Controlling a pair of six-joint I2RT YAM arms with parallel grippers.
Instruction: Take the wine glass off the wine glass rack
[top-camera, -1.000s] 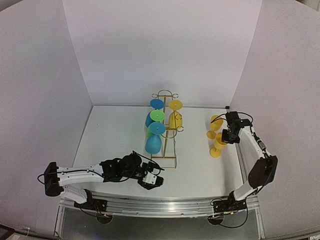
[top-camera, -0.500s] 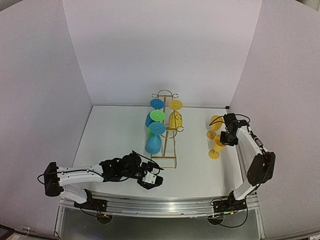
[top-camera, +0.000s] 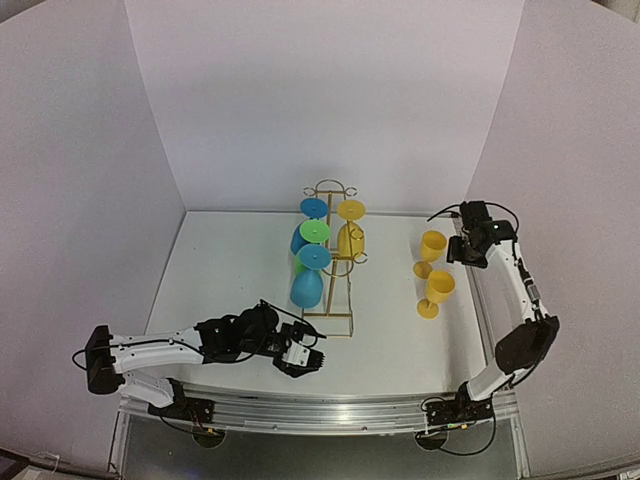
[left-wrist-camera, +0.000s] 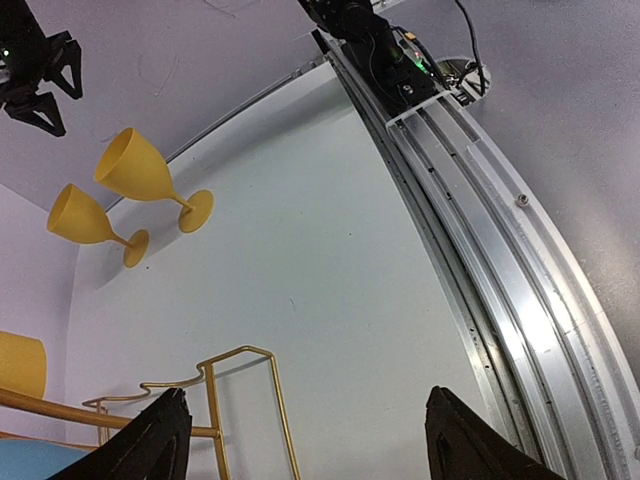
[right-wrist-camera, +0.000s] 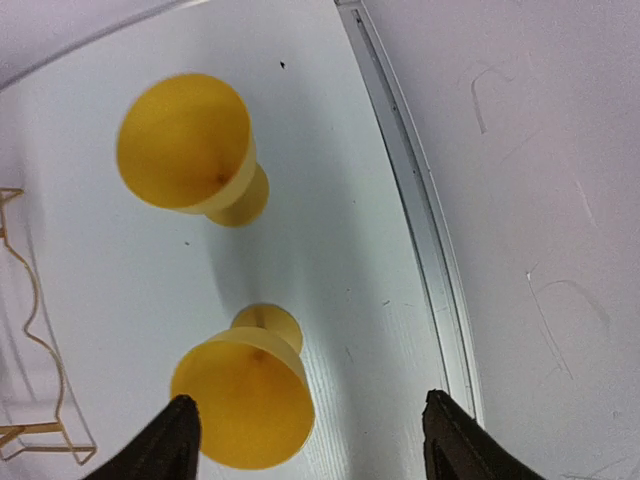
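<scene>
The gold wire wine glass rack (top-camera: 336, 262) stands mid-table with blue (top-camera: 314, 257), green (top-camera: 314, 232) and yellow wine glasses (top-camera: 351, 210) hanging upside down from its loops. To its right two yellow wine glasses (top-camera: 433, 245) (top-camera: 438, 287) stand upright on the table, apart from the rack. My right gripper (top-camera: 458, 250) hovers open above and beside them. From the right wrist both cups (right-wrist-camera: 185, 140) (right-wrist-camera: 245, 400) appear below, nothing between the fingers (right-wrist-camera: 172, 445). My left gripper (top-camera: 303, 360) lies low and open near the rack's front foot (left-wrist-camera: 240, 385).
White walls enclose the table on three sides. An aluminium rail (left-wrist-camera: 500, 270) runs along the near edge behind my left gripper. The right wall (right-wrist-camera: 520, 200) stands close to the two yellow glasses.
My right gripper has opened and let go of the nearer yellow glass, which now stands on the table. The gripper has risen and drawn back toward the far right. The left arm barely moved.
</scene>
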